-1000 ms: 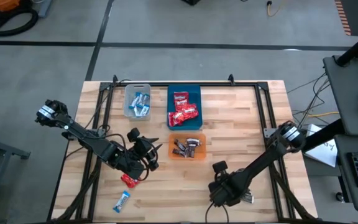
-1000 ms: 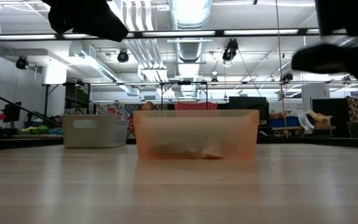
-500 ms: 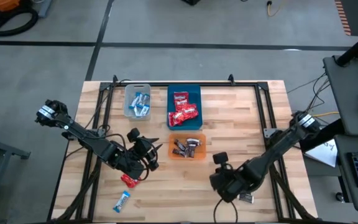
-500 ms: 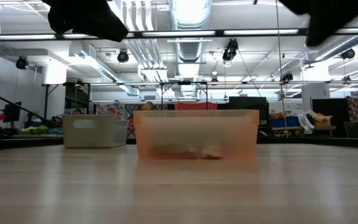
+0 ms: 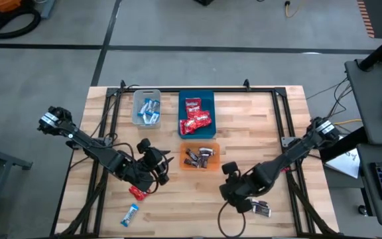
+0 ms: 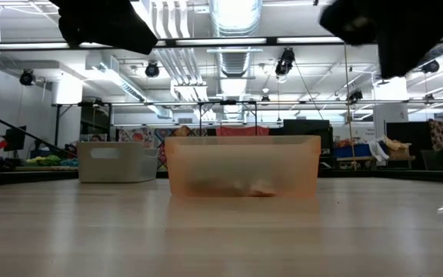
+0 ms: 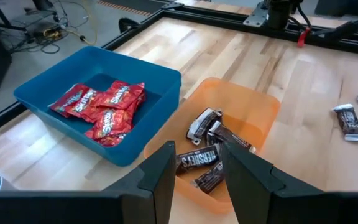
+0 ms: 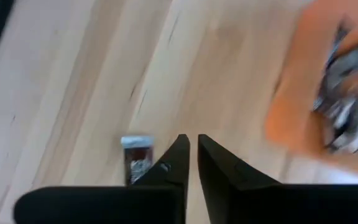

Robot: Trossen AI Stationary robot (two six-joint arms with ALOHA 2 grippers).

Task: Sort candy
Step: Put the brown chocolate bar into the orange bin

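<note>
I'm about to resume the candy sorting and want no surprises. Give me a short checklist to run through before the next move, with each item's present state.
1. Orange bin holds only dark-wrapped candies: ok.
2. Blue bin holds only red-wrapped candies: ok.
3. Table free of unsorted candy: not ok; a red candy, a blue-and-white candy and two dark candies lie loose.
4. Left gripper empty: ok; fingers apart, nothing between them.
5. Right gripper empty: ok; fingers nearly shut on nothing, a dark candy lying on the wood beside them.
6. Clear bin holds only blue-and-white candies: ok.
</note>
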